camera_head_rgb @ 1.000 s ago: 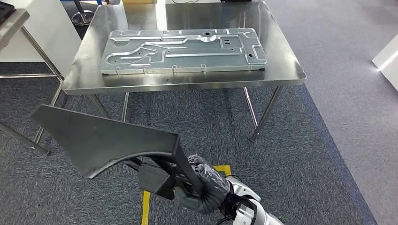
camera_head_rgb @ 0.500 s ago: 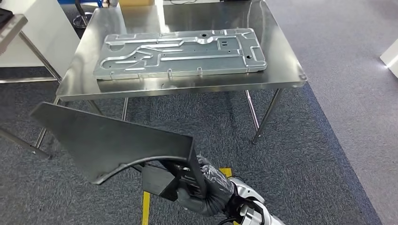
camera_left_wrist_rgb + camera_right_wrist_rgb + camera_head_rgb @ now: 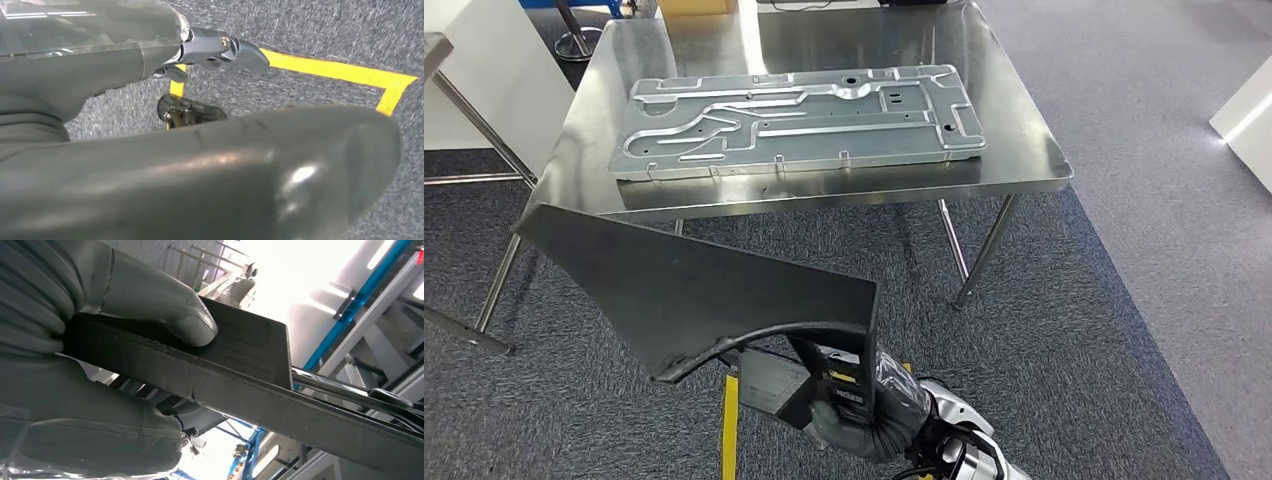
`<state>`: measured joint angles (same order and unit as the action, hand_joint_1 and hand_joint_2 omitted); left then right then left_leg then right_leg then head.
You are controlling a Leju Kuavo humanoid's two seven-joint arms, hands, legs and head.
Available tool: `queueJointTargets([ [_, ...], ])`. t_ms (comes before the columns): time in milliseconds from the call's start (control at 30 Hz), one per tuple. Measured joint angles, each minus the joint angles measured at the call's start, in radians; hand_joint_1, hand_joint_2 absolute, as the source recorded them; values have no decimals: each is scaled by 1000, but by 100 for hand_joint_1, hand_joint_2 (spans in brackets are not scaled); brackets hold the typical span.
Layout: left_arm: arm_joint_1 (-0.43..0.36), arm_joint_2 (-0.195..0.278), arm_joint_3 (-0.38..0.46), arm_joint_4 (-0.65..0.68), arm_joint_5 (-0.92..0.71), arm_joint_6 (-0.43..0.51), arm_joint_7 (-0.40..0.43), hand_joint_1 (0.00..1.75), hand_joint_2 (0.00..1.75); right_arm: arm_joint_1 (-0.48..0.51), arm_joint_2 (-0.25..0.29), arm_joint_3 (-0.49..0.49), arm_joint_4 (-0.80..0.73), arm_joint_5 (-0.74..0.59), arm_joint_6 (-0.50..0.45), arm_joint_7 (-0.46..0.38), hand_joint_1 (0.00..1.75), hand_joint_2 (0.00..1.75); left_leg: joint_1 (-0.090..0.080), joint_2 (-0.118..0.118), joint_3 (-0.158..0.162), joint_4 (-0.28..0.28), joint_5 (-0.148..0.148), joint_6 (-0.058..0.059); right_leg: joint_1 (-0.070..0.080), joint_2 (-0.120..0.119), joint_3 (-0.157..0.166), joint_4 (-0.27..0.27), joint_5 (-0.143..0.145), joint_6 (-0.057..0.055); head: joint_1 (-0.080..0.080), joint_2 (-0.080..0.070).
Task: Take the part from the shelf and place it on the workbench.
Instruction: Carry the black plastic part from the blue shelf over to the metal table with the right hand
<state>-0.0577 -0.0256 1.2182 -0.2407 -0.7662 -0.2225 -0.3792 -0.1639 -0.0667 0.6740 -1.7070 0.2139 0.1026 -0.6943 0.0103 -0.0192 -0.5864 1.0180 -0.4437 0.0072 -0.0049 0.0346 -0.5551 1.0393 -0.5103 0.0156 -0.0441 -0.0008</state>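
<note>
Head view: right hand (image 3: 864,415) gripped the dark sheet-metal part (image 3: 694,290) at its lower end, low in front of the robot. The part hung over grey carpet (image 3: 1074,330), its far tip reaching the steel bench's near edge in the view. A large stamped metal panel (image 3: 794,125) lay flat on the bench, covering less than half of it; a wide bare area was left behind it, with bare strips on both sides and a thin one along the near edge.

Left wrist view: left hand (image 3: 200,170) was blurred and close to the lens above yellow floor tape (image 3: 330,72); nothing seen in it, open or closed could not be told.

Right wrist view: thumb (image 3: 165,305) pressed on the part's flat face (image 3: 240,345), fingers wrapped under its edge.

Risk, judged: the long part was held at one end only, so it could twist or slip in the grip. Its far tip could also hit the bench edge or land on the panel.
</note>
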Motion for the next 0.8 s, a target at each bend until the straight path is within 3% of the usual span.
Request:
queueJointTargets([
  [67,0,0,0,0,-1,-1,0,0,0,1,0,-2,-4,8,0,0,175,175,2,6,10,-7,-3,11,-1,-17,-47,95,-44,8,2,0],
  [133,0,0,0,0,-1,-1,-1,0,0,5,-1,-3,-6,12,0,0,175,175,1,10,16,-7,-10,17,-3,-23,-124,222,-87,12,3,0],
  [167,1,0,1,0,-1,-1,-1,0,0,7,-1,-3,-6,13,0,0,175,175,1,11,20,-7,-13,17,-5,-24,-151,257,-87,13,3,0],
  [200,1,0,1,0,-1,-1,-1,0,0,9,-2,-3,-6,13,0,0,175,175,1,12,25,-6,-18,16,-6,-25,-160,256,-66,13,3,0],
  [267,0,0,1,0,0,-1,-1,0,0,10,-2,-3,-8,13,0,0,175,175,0,12,41,-5,-30,12,-6,-28,-125,151,18,7,3,0],
  [333,0,0,2,0,1,-1,0,0,0,9,-1,-3,-13,14,0,1,175,175,-3,11,52,-2,-43,3,-1,-33,-75,33,70,-4,3,0],
  [367,-1,0,2,0,2,-1,0,0,0,9,-1,-3,-15,15,0,1,175,175,-4,11,54,-2,-48,-2,2,-34,-63,4,74,-9,3,0],
  [467,-2,0,4,0,8,-1,0,0,0,8,-1,-3,-19,16,4,3,175,175,-5,15,63,-11,-60,-20,1,-30,-51,-14,62,-22,3,0],
  [533,-4,0,4,0,12,-1,0,0,0,5,0,-3,-21,16,8,4,175,175,-4,16,57,24,-86,-29,-4,-29,-34,-26,57,-32,1,0],
  [567,-4,1,5,-1,13,-1,0,0,0,4,1,-3,-22,16,9,5,175,175,-2,16,34,76,-110,-32,-5,-30,-25,-29,54,-37,0,0],
  [633,-3,0,9,-1,14,1,0,0,0,1,1,-3,-22,15,12,7,175,175,0,16,-46,219,-160,-37,-3,-30,-13,-29,43,-43,-1,0],
  [667,-1,0,11,-1,15,2,0,0,0,1,2,-3,-22,14,15,9,175,175,0,16,-81,267,-166,-38,-2,-29,-7,-28,37,-43,-1,0],
  [700,1,0,13,-1,16,2,0,0,0,1,2,-3,-22,13,18,10,175,175,0,16,-99,279,-150,-39,-1,-28,1,-27,30,-44,-1,0],
  [733,2,0,16,-1,18,3,1,0,0,0,3,-2,-22,11,21,11,175,175,0,16,-99,250,-113,-38,-1,-26,12,-27,22,-43,-1,0],
  [800,2,0,19,-1,20,3,2,0,0,-4,5,-2,-22,10,27,16,175,175,0,16,-60,123,-19,-33,1,-25,34,-26,4,-38,-1,0],
])
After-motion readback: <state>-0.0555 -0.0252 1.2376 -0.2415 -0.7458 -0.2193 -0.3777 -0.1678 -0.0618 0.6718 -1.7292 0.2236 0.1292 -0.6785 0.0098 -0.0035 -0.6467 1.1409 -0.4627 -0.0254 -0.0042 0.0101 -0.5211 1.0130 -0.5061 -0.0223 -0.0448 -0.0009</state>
